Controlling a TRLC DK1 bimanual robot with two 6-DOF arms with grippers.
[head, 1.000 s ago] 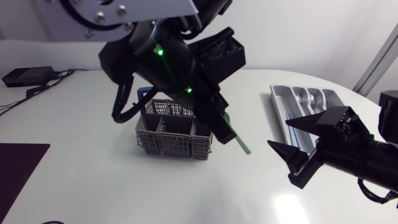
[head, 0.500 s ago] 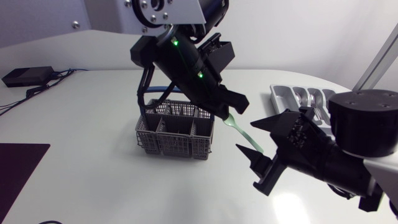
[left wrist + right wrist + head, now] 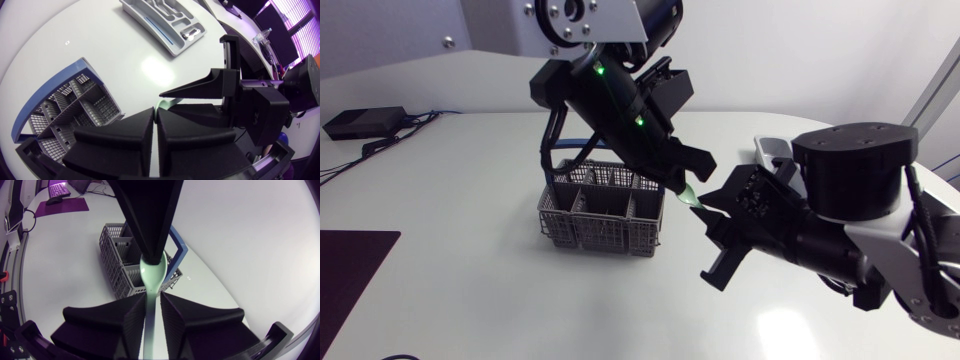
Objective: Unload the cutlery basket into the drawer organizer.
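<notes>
The left arm (image 3: pixel 605 95) is built of black joints under a silver-grey plate (image 3: pixel 510 25) set with round screws (image 3: pixel 552 8); two small green lights (image 3: pixel 598 70) are seen on its casing, and a black cable (image 3: pixel 570 143) is looped beside it. The right arm (image 3: pixel 850 180) is made up of a broad black drum-shaped joint and a white link (image 3: pixel 895 250). The left gripper (image 3: pixel 154 114) and the right gripper (image 3: pixel 152 297) are finished in matte black, with broad wedge-shaped fingers

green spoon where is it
The green spoon hangs mid head view, just right of the basket, held by the left pincer, handle at the right pincer.
</notes>
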